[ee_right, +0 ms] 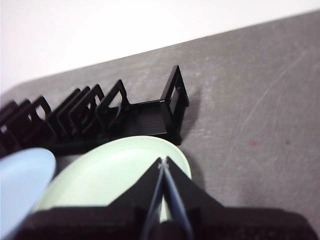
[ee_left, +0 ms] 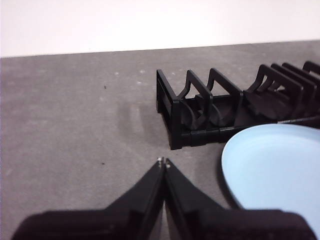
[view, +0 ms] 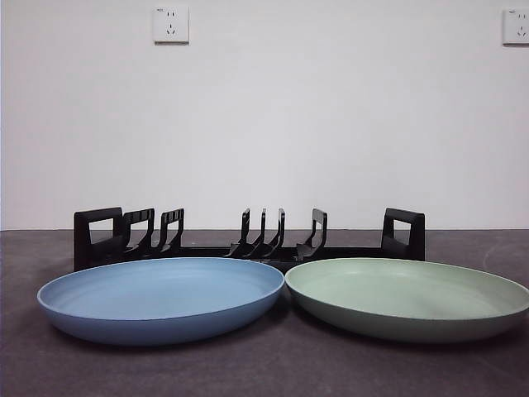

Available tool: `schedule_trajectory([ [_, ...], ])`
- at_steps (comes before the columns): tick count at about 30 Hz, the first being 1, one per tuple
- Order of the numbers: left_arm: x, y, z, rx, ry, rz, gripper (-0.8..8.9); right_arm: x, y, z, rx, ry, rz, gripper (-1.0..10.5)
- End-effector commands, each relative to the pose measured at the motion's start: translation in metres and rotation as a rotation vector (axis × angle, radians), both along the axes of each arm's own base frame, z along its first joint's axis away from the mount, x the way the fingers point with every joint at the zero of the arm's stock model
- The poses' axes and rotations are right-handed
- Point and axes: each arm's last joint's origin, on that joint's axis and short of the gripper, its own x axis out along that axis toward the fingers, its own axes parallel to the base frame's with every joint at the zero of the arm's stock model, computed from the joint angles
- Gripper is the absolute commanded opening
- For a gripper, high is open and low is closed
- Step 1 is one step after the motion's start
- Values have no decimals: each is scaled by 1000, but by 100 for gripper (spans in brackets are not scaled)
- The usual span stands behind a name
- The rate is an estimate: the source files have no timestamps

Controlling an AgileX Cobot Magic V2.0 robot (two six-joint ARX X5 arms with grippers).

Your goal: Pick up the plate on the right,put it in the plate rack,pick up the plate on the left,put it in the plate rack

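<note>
A green plate lies flat on the right of the dark table, and a blue plate lies flat on the left, their rims nearly touching. Behind both stands the black plate rack, with nothing in its slots. My left gripper is shut and holds nothing; it hovers over bare table beside the rack's end handle and the blue plate. My right gripper is shut and holds nothing; it hangs above the green plate, close to the rack's other end. Neither arm shows in the front view.
A white wall with two sockets rises behind the table. Bare grey tabletop stretches beyond each end of the rack.
</note>
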Motion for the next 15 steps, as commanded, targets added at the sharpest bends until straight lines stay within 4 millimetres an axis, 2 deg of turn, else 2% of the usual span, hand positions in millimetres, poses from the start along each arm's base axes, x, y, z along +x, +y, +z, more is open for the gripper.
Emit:
schedule_trajectory([
  [1,1,0,-4,-120,27,14,-3,0,0,-4,86,42,-13,-1],
  [8,-2,-3,9,-275,69,-79,-6,-2,0,7,109,94,-30,-11],
  [15,1,-5,40,-290,133,-106,-6,7,2,31,88,168,-34,-11],
])
